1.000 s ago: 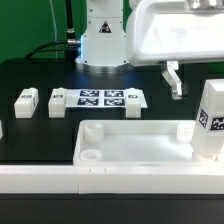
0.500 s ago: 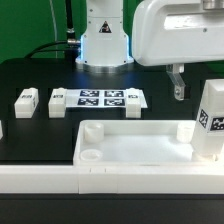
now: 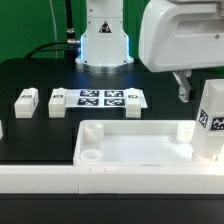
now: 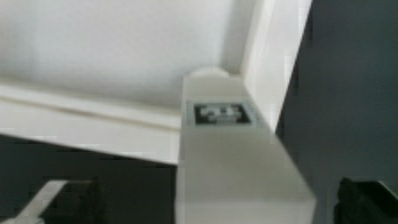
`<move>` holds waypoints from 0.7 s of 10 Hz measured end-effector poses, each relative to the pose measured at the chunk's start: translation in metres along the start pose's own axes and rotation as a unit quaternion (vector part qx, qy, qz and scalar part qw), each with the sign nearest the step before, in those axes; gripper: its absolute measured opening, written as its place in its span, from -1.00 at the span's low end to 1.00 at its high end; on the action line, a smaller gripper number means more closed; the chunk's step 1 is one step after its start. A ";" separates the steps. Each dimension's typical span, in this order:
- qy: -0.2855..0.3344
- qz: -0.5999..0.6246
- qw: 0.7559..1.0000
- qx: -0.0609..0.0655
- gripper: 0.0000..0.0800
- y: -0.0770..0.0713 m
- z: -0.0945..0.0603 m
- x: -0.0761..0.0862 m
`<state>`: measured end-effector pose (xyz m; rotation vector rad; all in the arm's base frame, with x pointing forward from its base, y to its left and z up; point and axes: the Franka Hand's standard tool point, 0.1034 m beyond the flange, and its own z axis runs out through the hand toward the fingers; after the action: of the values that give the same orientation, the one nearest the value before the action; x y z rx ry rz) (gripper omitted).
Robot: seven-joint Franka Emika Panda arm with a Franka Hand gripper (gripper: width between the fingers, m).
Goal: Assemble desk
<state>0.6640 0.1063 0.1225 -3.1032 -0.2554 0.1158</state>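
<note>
Tabletop [image 3: 135,150] lies rim-up at the table's middle, just behind the front rail [image 3: 40,182]. Upright leg [image 3: 212,120] stands at its corner on the exterior view's right; whether it is seated or only resting there, cannot tell. Loose legs [image 3: 25,100] [image 3: 57,102] lie well apart from it, beside the marker board [image 3: 100,98]. Judged early: one leg fitted at most, the others still to do. All parts are white plastic. The tray has a raised rim and round corner sockets, and the legs carry black-and-white tags. Gripper [image 3: 183,90] hovers by the upright leg, jaws spread, gripping nothing.

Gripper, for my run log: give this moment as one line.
gripper: open, empty | leg: upright at tabletop corner
</note>
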 end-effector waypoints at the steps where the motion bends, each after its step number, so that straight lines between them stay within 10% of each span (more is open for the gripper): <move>1: 0.000 0.007 1.000 0.000 0.62 0.000 0.000 0.000; 3: 0.000 0.011 1.000 0.000 -0.13 0.000 0.000 0.000; 7: 0.007 0.148 0.989 0.000 -0.28 0.001 0.001 0.001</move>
<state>0.6649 0.1057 0.1214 -3.1171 0.2085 0.0985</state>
